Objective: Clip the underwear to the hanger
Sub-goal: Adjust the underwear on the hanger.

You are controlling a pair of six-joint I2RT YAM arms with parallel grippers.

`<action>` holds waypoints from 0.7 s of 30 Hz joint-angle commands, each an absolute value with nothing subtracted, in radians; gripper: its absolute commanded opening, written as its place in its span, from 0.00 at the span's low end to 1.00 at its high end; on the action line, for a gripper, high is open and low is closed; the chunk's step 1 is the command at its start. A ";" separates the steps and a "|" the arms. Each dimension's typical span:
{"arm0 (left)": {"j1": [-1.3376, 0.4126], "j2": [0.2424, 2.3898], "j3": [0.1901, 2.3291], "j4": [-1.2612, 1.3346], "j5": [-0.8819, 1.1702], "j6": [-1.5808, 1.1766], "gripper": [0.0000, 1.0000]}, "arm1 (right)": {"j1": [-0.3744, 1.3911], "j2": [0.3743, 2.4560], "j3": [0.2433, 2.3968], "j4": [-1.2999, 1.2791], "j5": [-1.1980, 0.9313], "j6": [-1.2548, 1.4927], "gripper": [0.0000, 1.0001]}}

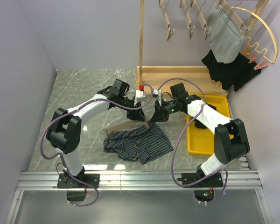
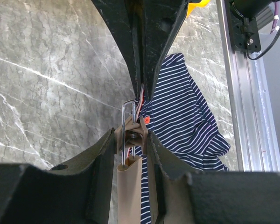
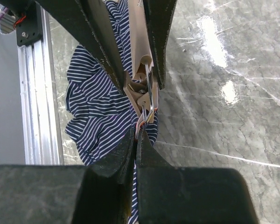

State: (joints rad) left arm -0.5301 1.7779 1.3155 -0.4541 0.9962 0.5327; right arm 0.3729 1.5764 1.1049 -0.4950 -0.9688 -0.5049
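wrist views alone are showing left gripper (image 2: 131, 136) squeezing the tan wooden hanger clip (image 2: 129, 184), right gripper (image 3: 136, 139) pinching the clip's metal wire.

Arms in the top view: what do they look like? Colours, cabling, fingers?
The left arm and right arm match: white links and bulky black joint housings. A purple cable loops loosely along each. The fingers are matte black and flat-sided, tapering to narrow tips. No markings are legible.

A lab test booth: bare grey walls (image 1: 84, 32), aluminium mounting rail (image 1: 140, 179), marble-patterned tabletop (image 1: 84, 88).
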 commanded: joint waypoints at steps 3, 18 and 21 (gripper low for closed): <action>-0.537 1.786 1.353 -0.525 1.012 0.578 0.33 | 0.383 1.514 1.152 -0.476 -0.993 -0.532 0.00; -0.537 1.805 1.382 -0.580 1.017 0.609 0.42 | 0.419 1.499 1.173 -0.538 -0.962 -0.612 0.00; -0.537 1.807 1.384 -0.583 1.020 0.612 0.41 | 0.419 1.500 1.172 -0.538 -0.962 -0.611 0.00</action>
State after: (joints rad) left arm -0.5316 1.8042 1.3441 -0.5602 0.9981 0.5861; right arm 0.4129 1.5444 1.1267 -0.5491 -0.9474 -0.5903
